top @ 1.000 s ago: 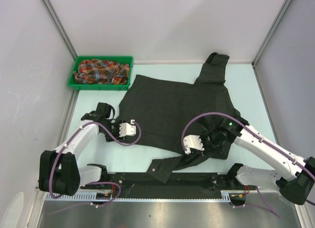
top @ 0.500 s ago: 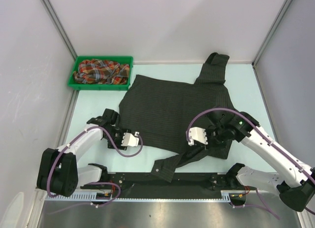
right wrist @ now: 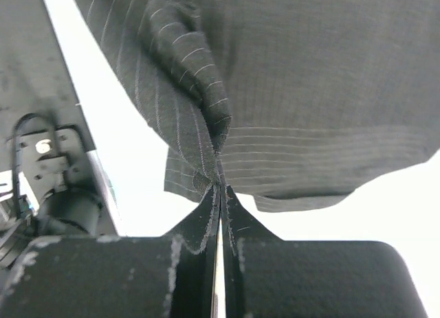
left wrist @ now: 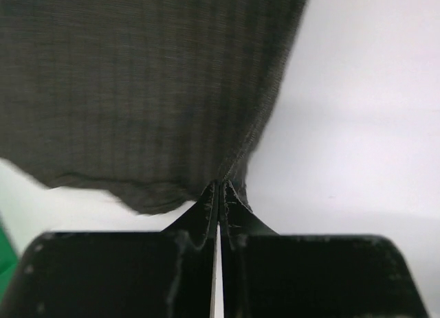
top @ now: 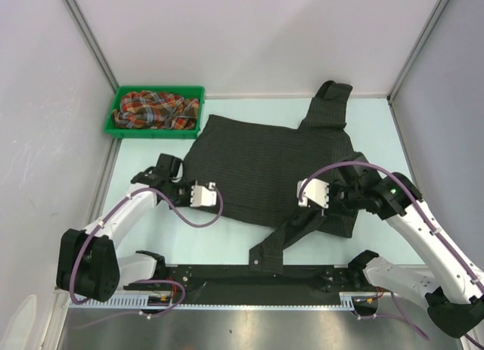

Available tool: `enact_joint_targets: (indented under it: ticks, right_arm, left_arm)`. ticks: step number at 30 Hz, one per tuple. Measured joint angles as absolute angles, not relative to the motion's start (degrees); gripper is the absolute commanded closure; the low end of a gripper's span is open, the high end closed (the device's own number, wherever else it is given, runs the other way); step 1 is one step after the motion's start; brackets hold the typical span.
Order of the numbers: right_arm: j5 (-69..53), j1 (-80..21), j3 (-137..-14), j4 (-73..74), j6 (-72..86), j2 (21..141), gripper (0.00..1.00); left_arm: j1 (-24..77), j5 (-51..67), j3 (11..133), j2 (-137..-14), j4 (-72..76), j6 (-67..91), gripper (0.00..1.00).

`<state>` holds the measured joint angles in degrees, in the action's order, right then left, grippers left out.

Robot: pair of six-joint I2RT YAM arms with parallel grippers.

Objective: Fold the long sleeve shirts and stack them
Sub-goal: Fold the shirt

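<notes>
The left claw (left wrist: 218, 194) is pinched shut on the left near edge of the black pinstriped shirt (top: 265, 168); its wrist view shows the two fingers pressed together with the hem caught between them. A second ago this claw stood partly open just beside that edge, and half a second ago it sat a little nearer; it has since moved slightly farther and closed on the cloth.

The right claw (right wrist: 220, 187) stays clamped on a bunched fold of the same shirt at its right near part. Since a second ago it has shifted farther and to the right, and the long sleeve (top: 283, 236) hanging from it has followed: the sleeve's end, which lay near the front rail left of centre, now lies more to the right.

The shirt's body is spread flat across the middle of the pale surface (top: 378, 123), its other sleeve reaching toward the far edge, unchanged. The plaid shirt (top: 155, 108) lies crumpled in the green bin (top: 162, 88) at the far left, as before.
</notes>
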<state>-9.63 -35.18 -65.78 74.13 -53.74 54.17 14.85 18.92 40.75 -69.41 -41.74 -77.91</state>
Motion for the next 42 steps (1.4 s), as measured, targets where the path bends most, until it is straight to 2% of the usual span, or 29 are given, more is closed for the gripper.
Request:
enact_joint_targets:
  ticks: [6,19,27,42]
  right_arm:
    - [-9.91,-27.7,-69.12,71.85,-56.84,54.96,1.0]
    - [-14.59,-12.01,-70.24,60.4,-66.72,64.88,1.0]
    - [-16.21,-10.74,-70.17,54.72,-69.25,71.13,1.0]
    - [-16.67,-10.48,-66.74,40.45,-70.57,79.55,1.0]
  left_arm:
    - [13.82,19.92,48.36,-71.16,-41.65,-75.26,1.0]
    - [12.97,18.98,58.96,-85.6,-34.28,-68.14,1.0]
    - [12.95,18.02,59.4,-90.56,-32.12,-66.85,1.0]
    - [12.78,16.53,59.37,-92.53,-28.56,-65.3,1.0]
